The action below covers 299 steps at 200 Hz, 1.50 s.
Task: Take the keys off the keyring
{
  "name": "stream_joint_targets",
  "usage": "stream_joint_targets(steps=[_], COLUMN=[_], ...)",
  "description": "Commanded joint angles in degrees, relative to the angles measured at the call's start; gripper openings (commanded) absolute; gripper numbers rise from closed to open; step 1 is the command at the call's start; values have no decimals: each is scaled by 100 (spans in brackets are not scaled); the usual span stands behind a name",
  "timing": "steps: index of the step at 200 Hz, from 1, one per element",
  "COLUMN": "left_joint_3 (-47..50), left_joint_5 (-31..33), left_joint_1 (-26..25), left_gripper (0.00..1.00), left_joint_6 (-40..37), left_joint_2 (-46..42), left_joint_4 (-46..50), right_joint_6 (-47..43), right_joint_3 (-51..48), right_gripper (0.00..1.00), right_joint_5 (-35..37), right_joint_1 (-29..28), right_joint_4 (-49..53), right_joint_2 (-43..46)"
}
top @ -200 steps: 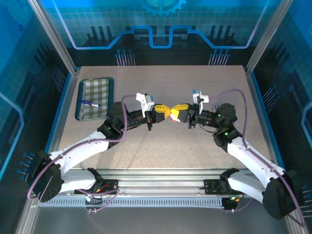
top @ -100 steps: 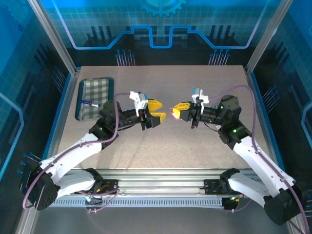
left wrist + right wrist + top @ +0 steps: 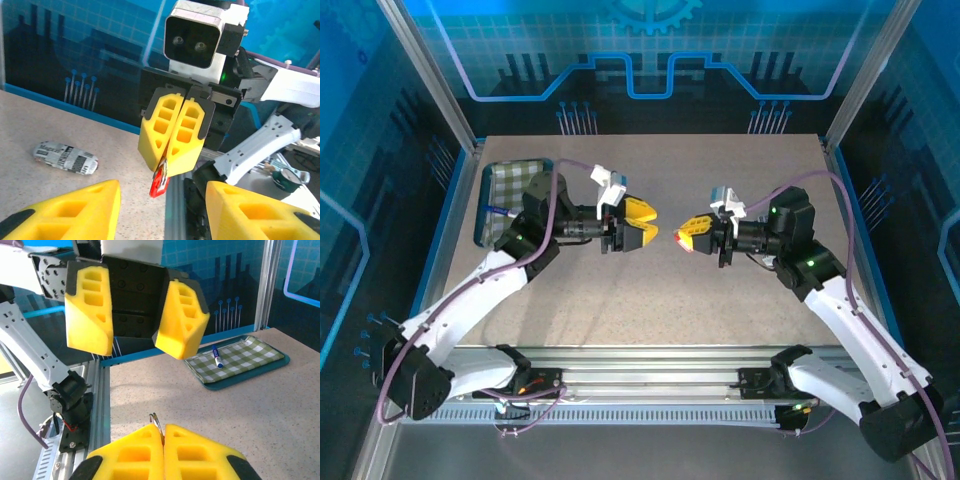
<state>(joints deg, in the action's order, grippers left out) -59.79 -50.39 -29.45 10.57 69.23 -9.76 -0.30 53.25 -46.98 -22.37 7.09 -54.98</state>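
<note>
My right gripper (image 3: 680, 238) is shut on the red keyring (image 3: 160, 182), which hangs from its yellow tips above the table. In the right wrist view a thin metal loop (image 3: 156, 420) pokes out between the closed fingers (image 3: 135, 450). Facing it a short gap to the left, my left gripper (image 3: 653, 224) is open with nothing between its fingers (image 3: 90, 310). In the left wrist view my own fingers (image 3: 65, 210) stand wide apart, below the right gripper (image 3: 167, 167). The keys are hidden; I cannot make one out at the ring.
A teal tray (image 3: 485, 205) lined with green checked cloth sits at the far left, with a blue-and-white pen (image 3: 216, 356) on it. A small oblong object with black-and-white print (image 3: 65, 157) lies on the speckled table. Metal rails run along the table's near edge (image 3: 650, 360).
The left gripper has opened, let go at the right gripper's tips and drawn back left. The right gripper stays shut on the red keyring and has shifted slightly right.
</note>
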Motion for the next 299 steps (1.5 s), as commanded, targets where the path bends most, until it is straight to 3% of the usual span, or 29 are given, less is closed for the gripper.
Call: stream_joint_targets(steps=[1, 59, 153, 250, 277, 289, 299], left_joint_3=[-315, -360, -592, -775, -806, -815, -806], left_joint_5=[-577, -1058, -1311, -1484, -1558, -1579, -1569], left_joint_1=[27, -34, -278, -333, -341, -341, -342], left_gripper=[49, 58, 53, 26, 10, 4, 1], left_joint_6=[76, 466, 810, 773, 715, 705, 672], left_joint_2=[218, 468, 880, 1005, 995, 1004, 997], left_joint_4=[353, 51, -182, 124, 207, 220, 235], right_joint_6=[-95, -67, 25, -200, -319, -361, -352], right_joint_3=[229, 305, 339, 453, 556, 596, 601], right_gripper=[8, 9, 9, 9, 11, 14, 25], right_joint_5=[-214, -346, -559, -451, -447, -398, -317], right_joint_1=[14, 5, -40, -66, -66, -66, -66], right_joint_4=[103, 46, -120, 125, 303, 373, 373], right_joint_2=[13, -1, -179, -206, -262, -276, -268])
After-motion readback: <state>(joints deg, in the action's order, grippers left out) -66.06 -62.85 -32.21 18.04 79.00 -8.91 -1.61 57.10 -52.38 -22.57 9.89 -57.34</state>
